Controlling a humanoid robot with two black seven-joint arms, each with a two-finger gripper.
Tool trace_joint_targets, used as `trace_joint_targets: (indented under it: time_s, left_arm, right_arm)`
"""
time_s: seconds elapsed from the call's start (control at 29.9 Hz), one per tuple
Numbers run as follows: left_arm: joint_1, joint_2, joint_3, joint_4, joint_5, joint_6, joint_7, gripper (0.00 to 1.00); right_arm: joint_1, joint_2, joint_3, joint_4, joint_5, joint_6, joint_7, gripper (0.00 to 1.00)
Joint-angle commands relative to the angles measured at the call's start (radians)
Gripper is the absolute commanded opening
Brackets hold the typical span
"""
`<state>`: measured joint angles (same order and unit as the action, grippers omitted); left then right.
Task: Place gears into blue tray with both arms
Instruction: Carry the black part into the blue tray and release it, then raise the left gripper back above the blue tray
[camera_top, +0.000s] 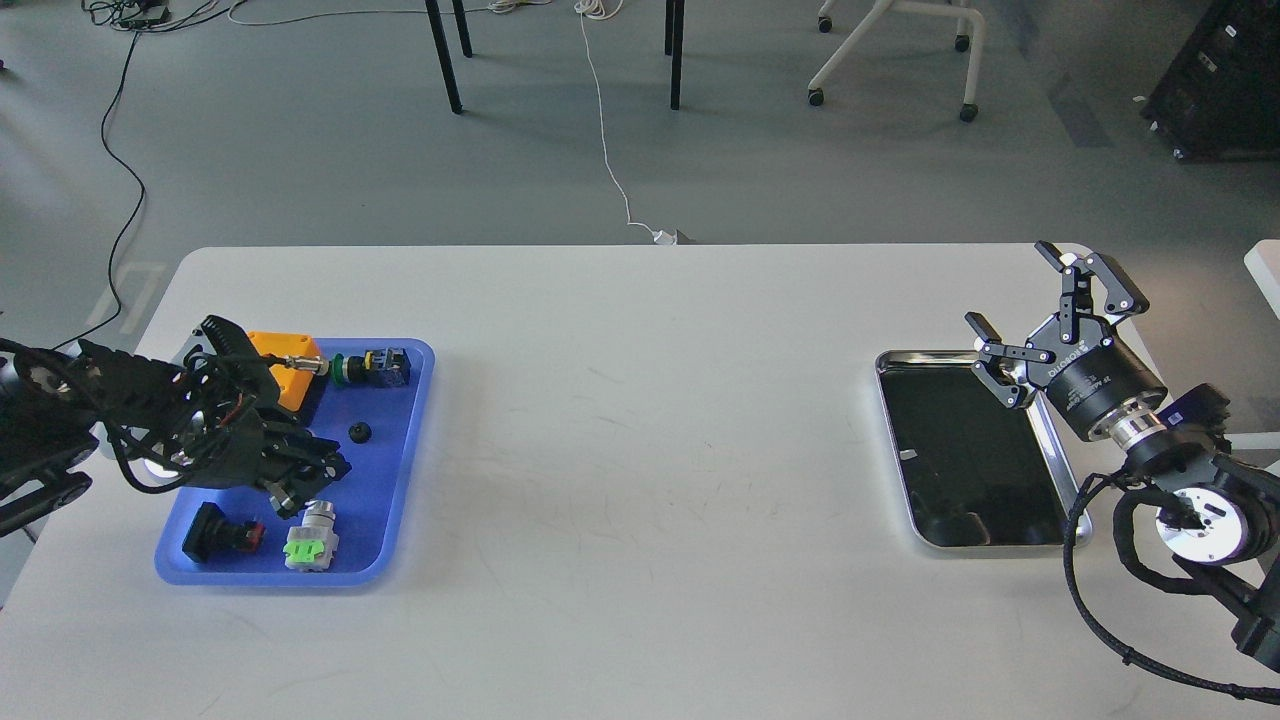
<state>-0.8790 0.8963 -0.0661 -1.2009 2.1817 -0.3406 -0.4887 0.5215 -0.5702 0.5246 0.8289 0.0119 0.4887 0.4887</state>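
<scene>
The blue tray (400, 470) lies at the table's left. One tiny black gear (359, 432) rests on its floor near the middle. My left gripper (310, 480) hangs low over the tray's left half, just left of and below the gear; its dark fingers blend together, so I cannot tell whether they are open or shut. At the far right my right gripper (1040, 310) stands open above the top right corner of the silver tray, holding nothing.
In the blue tray lie an orange box (285, 370), a green-and-black switch (375, 367), a black-and-red button (222, 532) and a silver part with green (312, 540). The silver metal tray (1062, 480) with a dark inside sits at the right.
</scene>
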Motion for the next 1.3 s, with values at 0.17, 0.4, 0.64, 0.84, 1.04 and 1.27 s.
trace_joint_targets:
  time_s: [0.17, 0.4, 0.64, 0.84, 1.04, 1.27]
  left_arm:
    - [-0.001, 0.0, -0.006, 0.0, 0.0, 0.0, 0.0, 0.75]
    - [-0.001, -0.01, -0.194, -0.075, 0.0, 0.002, 0.0, 0.87]
    - [0.017, -0.103, -0.282, -0.121, -0.6, 0.128, 0.0, 0.98]
    - [0.15, -0.206, -0.31, -0.149, -1.163, 0.385, 0.0, 0.98]
    - [0.412, -0.354, -0.673, -0.138, -1.31, 0.385, 0.0, 0.98]
    - [0.589, -0.494, -0.945, -0.068, -1.359, 0.254, 0.102, 0.98]
  right_arm:
    - [0.0, 0.0, 0.002, 0.001, 0.0, 0.0, 0.0, 0.97]
    - [0.005, 0.0, 0.003, 0.001, 0.0, 0.0, 0.0, 0.97]
    - [0.051, 0.023, 0.0, -0.001, -0.004, 0.0, 0.0, 0.99]
    - [0.106, 0.053, -0.003, 0.004, -0.003, -0.022, 0.0, 0.99]
    - [0.146, 0.056, -0.041, 0.025, -0.02, -0.061, 0.0, 0.99]
    - [0.135, 0.088, -0.041, 0.022, -0.02, -0.056, 0.0, 0.99]
